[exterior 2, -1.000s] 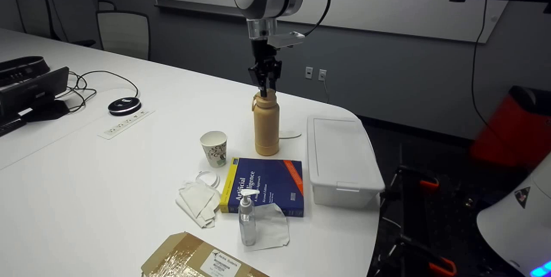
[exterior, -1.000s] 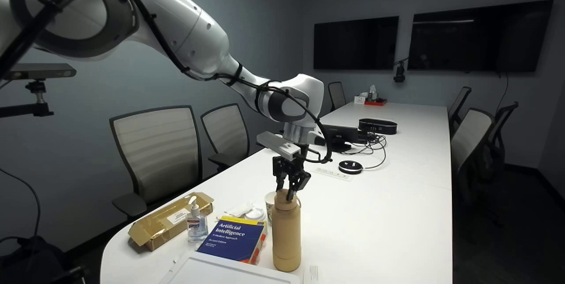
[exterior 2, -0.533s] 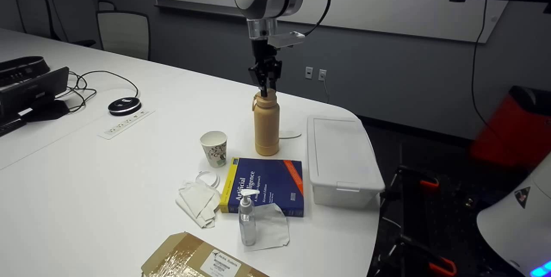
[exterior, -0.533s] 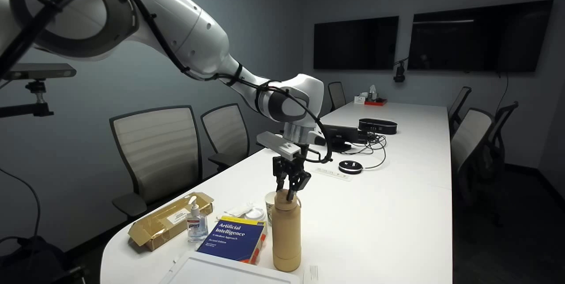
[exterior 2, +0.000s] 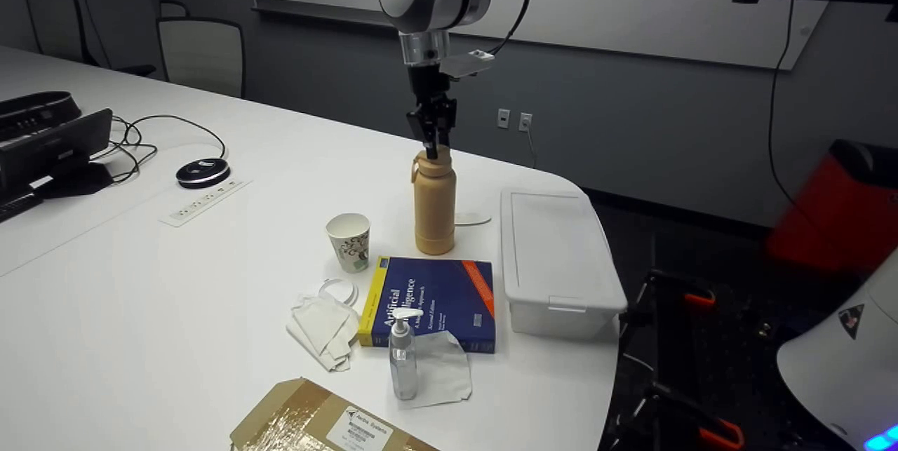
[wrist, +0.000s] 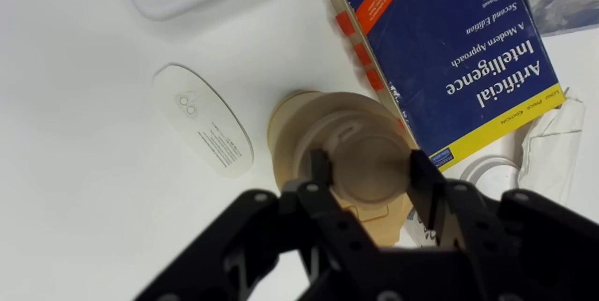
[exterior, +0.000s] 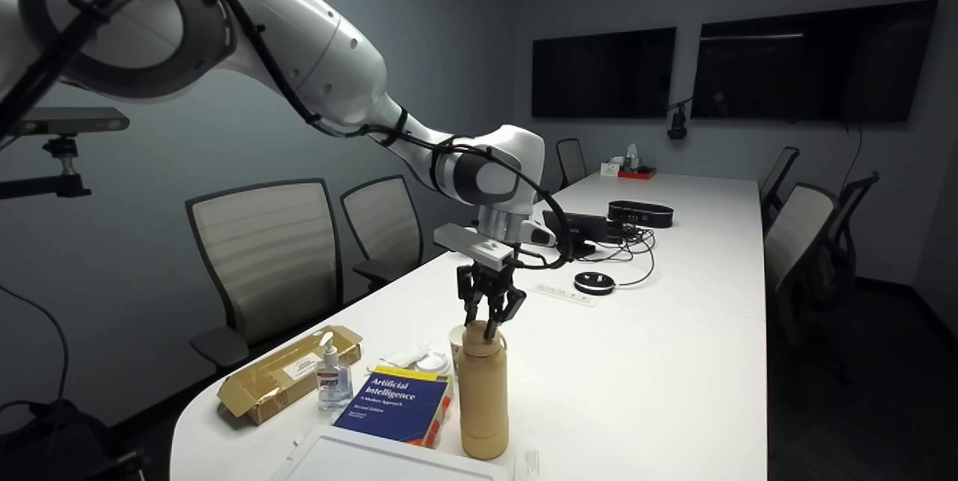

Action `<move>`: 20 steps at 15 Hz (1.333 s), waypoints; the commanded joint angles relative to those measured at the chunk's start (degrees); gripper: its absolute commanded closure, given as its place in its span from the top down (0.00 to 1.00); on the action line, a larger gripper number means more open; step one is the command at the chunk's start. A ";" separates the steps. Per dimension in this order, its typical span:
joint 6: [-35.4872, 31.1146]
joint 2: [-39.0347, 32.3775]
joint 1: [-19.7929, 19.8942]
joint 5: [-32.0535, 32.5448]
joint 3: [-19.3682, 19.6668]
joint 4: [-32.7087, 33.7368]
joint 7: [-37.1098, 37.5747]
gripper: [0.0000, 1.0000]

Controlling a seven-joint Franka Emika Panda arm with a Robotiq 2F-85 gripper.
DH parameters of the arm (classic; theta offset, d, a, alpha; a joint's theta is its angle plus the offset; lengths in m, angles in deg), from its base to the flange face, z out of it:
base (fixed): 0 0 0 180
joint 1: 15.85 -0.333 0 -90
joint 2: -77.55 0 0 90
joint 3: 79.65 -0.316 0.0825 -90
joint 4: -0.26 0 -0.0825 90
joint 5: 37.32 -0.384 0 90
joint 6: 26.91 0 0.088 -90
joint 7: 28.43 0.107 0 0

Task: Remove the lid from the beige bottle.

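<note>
Lid (wrist: 372, 174) of the beige bottle (exterior 2: 435, 209), a short rounded cap in the same tan colour, sits directly below the body of the black claw (wrist: 370, 165), between its two fingers (wrist: 428, 184). In the wrist view, looking down on the cap, one finger meets its left edge and the other meets its right edge, so the claw appears closed on the lid, holding it from both sides. In both exterior views the claw points down from the white robot arm (exterior: 329, 40), its fingertips at the very top of the bottle. The lid is on the bottle, and the bottle stands upright on the white table (exterior: 636, 376). Just beside the bottle, a white oval piece (wrist: 203, 123) with small print lies flat. A thick blue book (exterior 2: 449, 297) titled Artificial Intelligence lies close to the bottle on another side, and a patterned paper cup (exterior 2: 349, 247) stands near, well below the claw. A white plastic box (exterior 2: 561, 254) is also near the bottle; past the book stand a clear pump dispenser (exterior 2: 403, 363) and, farther from the claw, a brown cardboard box (exterior: 288, 376)
</note>
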 commanded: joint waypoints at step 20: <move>7.97 -2.70 -0.09 8.40 -3.43 7.28 -21.49 0.20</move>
